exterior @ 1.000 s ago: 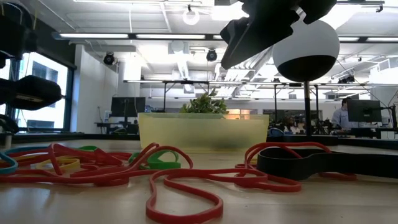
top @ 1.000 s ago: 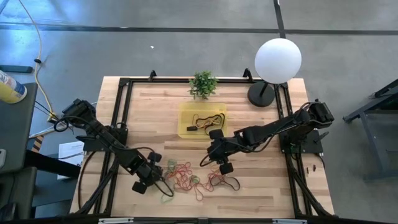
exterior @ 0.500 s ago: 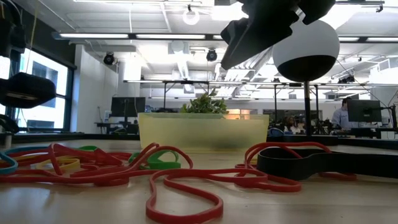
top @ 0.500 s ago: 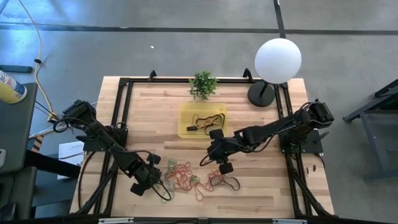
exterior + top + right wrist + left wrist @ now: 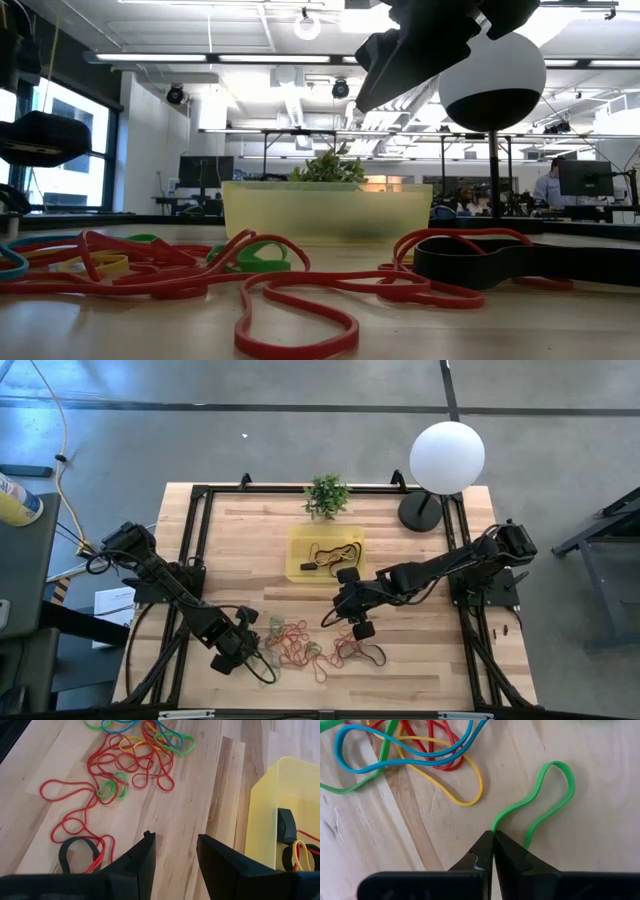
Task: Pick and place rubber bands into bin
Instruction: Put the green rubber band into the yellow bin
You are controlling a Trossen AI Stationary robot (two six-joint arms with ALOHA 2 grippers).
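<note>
Where the high view looks down: rubber bands (image 5: pixel 315 647) heaped on the tabletop (image 5: pixel 250 550) near its front edge, bin (image 5: pixel 325 553) well apart, 2 arms flanking.
Low view: red loops flat before the bin.
Left wrist view: left hand (image 5: pixel 493 849) pressed together, pinching 1 green band (image 5: pixel 540 807) at its end.
Right wrist view: right hand (image 5: pixel 176 851) spread, holding nothing, between pile and bin.
Handling, judged: light, floppy, prone to snag; grip a free strand.

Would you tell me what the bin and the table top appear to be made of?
The bin looks like translucent yellow plastic; light glows through its wall. The table top looks like pale, matte wood planks, with visible grain and seams.
</note>
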